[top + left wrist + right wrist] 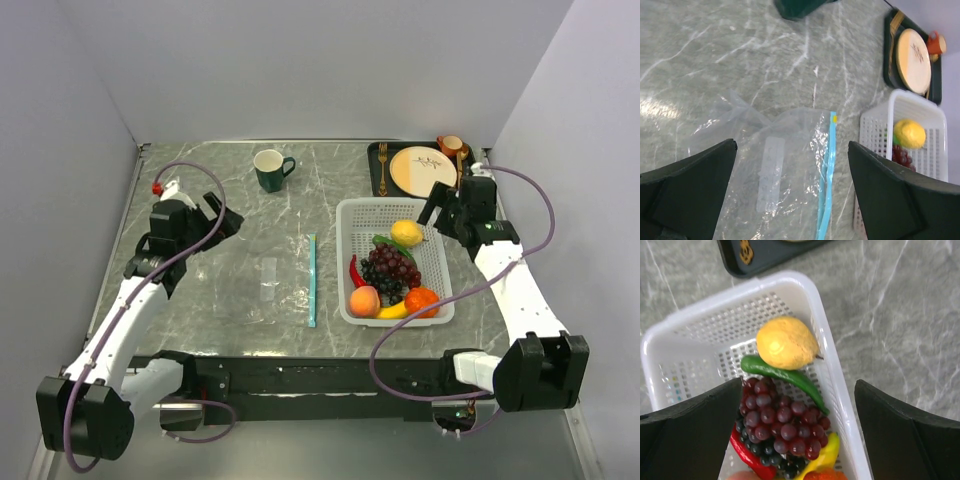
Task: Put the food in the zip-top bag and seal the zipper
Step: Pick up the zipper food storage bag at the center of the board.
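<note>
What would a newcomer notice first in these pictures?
Most striking is the white mesh basket at right centre, heaped with bright toy food: a yellow lemon, a dark grape bunch, a peach and an orange. Left of it, the clear zip-top bag lies flat on the marble table, its teal zipper facing the basket.

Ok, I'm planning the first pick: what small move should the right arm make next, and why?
Probably lower the right gripper toward the lemon: its jaws stand open over the basket, the lemon lies uncovered, and the bag holds nothing.
</note>
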`<state>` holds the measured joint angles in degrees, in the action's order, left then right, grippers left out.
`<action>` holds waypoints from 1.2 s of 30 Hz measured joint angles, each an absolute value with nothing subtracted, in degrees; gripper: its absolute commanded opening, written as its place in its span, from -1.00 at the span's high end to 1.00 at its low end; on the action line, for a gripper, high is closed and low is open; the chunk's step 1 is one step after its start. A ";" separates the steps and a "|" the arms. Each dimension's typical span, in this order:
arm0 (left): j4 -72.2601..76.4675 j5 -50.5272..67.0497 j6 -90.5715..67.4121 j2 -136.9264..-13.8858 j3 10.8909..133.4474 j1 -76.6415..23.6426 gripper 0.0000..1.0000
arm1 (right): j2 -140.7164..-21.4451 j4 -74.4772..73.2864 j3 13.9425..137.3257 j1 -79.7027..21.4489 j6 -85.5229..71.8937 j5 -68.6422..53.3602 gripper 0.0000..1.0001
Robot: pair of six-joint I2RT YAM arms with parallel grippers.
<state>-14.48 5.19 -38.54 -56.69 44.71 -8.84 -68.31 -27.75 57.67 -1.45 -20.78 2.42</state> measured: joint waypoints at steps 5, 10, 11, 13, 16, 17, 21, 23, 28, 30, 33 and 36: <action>-18.68 1.23 -42.85 -59.59 46.83 -8.67 -0.99 | -68.23 -28.36 57.28 -1.45 -20.73 1.30 -1.00; -19.49 3.95 -42.37 -65.41 47.79 -9.04 -0.99 | -67.68 -28.36 57.28 -1.45 -21.28 -0.21 -1.00; -19.77 4.10 -42.06 -66.02 47.79 -9.32 -0.99 | -67.55 -28.34 57.28 -1.45 -21.45 -0.51 -1.00; -21.17 3.22 -40.86 -67.11 47.92 -11.31 -0.99 | -67.18 -28.27 57.25 -1.45 -21.80 -1.10 -1.00; -23.51 1.06 -38.76 -67.66 48.95 -16.05 -0.99 | -66.89 -28.27 57.19 -1.45 -22.13 -1.61 -1.00; -24.18 -0.01 -38.17 -67.79 49.67 -17.78 -0.99 | -66.89 -28.32 57.19 -1.45 -22.22 -1.72 -1.00; -26.26 -3.86 -37.01 -68.97 53.69 -24.53 -0.99 | -66.89 -28.29 57.01 -1.45 -22.50 -2.35 -1.00; -26.37 -5.02 -37.10 -69.71 54.52 -26.70 -0.96 | -66.89 -28.36 56.73 -1.45 -22.70 -2.63 -1.00; -26.59 -6.98 -38.70 -72.62 54.57 -32.49 -0.86 | -66.92 -28.42 56.55 -1.45 -22.87 -2.76 -1.00; -26.35 -7.35 -39.83 -74.30 54.57 -35.35 -0.85 | -66.92 -28.51 56.55 -1.45 -22.87 -2.68 -1.00; -25.98 -7.62 -41.41 -77.30 55.05 -39.70 -0.77 | -66.92 -28.82 56.55 -1.45 -22.90 -2.50 -1.00; -25.85 -8.10 -43.05 -80.66 56.31 -42.83 -0.64 | -66.94 -28.84 56.55 -1.45 -22.92 -2.35 -1.00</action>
<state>-25.85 -8.10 -43.05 -80.66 56.31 -42.83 -66.94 -28.84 56.55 -1.45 -22.92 -2.35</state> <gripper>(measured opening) 0.861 0.998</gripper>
